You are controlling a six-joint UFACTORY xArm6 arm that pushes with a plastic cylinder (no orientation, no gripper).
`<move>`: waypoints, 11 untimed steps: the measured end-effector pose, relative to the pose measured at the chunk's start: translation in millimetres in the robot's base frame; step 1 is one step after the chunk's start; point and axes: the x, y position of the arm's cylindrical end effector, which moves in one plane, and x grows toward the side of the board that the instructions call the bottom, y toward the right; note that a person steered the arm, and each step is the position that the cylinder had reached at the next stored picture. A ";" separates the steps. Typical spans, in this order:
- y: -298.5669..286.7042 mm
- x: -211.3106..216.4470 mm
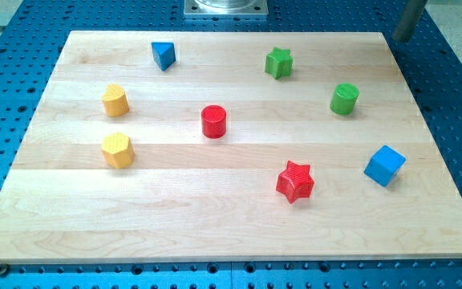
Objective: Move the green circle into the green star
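Green circle (pixel 344 99) stands upright on the board (pixel 231 225), toward the view's upper right. Green star (pixel 278 63) lies up and to its left, apart from it, bare wood between them. Blue cube (pixel 384 165) and red star (pixel 295 181) sit below; red circle (pixel 213 121) lies well left. My tip shows, the lower end of a grey rod (pixel 407 19) at top right, off the board.
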 end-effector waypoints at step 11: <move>-215.7 129.8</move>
